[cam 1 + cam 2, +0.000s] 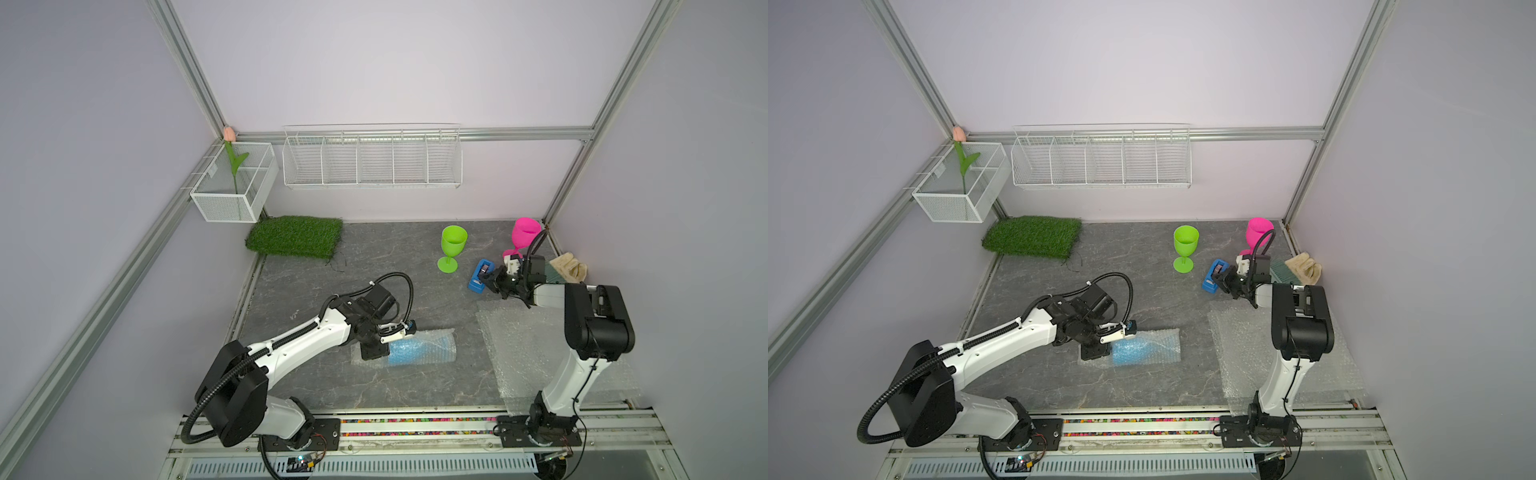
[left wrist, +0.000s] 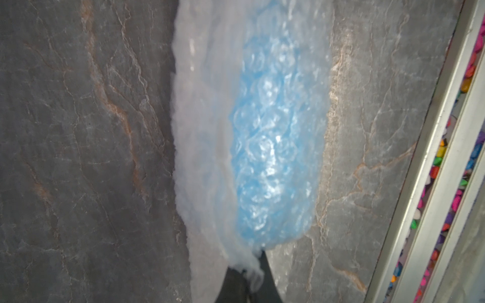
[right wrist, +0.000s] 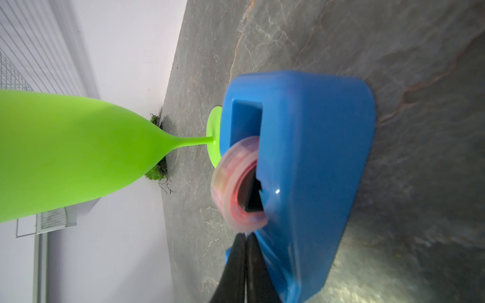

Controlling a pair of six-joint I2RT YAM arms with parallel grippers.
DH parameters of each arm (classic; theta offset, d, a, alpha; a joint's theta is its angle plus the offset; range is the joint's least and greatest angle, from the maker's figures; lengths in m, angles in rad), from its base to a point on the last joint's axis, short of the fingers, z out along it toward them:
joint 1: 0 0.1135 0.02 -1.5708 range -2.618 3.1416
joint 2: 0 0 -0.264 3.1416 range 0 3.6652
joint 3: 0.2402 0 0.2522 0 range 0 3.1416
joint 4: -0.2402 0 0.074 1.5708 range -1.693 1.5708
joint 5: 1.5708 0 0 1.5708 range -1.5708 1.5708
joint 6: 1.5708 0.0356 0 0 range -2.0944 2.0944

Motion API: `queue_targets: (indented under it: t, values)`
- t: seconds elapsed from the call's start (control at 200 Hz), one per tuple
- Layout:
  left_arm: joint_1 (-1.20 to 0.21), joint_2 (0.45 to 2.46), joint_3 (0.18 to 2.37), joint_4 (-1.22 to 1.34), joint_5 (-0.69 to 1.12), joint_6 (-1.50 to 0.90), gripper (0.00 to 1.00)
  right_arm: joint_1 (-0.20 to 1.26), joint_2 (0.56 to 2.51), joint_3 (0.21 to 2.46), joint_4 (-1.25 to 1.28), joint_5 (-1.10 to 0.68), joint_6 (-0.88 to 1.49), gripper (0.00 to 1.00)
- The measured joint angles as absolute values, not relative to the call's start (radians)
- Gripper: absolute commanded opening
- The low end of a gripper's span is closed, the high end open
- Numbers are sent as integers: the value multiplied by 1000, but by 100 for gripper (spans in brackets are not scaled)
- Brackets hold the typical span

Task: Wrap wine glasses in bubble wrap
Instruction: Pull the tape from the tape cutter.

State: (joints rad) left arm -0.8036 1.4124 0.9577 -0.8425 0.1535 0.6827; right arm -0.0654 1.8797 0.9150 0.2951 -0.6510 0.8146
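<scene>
- Mesh basket, one, on the left wall; holds one artificial tulip.
- Grass mat, one, at the far left of the surface.
- Wire rack, one, on the back wall.
- Left hand, one: clenched on the end of the bubble wrap.
- Wine glasses, three:
  - Blue goblet lies on its side mid-surface, rolled inside that wrap.
  - Green goblet stands upright, bare.
  - Pink goblet stands in the far right corner, bare.
- Tape dispenser, one, blue, between the green and pink goblets.
- Right hand, one: clenched at the dispenser's tape roll; whether it pinches tape is unclear.
- Loose bubble-wrap sheets, flat under the right arm; count unclear.
- Glove, one, beige, against the right wall.
</scene>
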Motion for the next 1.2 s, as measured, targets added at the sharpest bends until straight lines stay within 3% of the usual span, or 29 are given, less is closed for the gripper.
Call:
queue_targets:
  t: [0.265,0.595,1.2]
  values:
    - [-804,1412,958,-842,154,683,0,-55,1838,915,253,-642,813,7]
    - [-804,1412,958,-843,154,683,0,12,1630,863,163,-602,811,7]
    - [-806,1414,958,-847,162,691,0,248,1280,670,-54,-479,830,7]
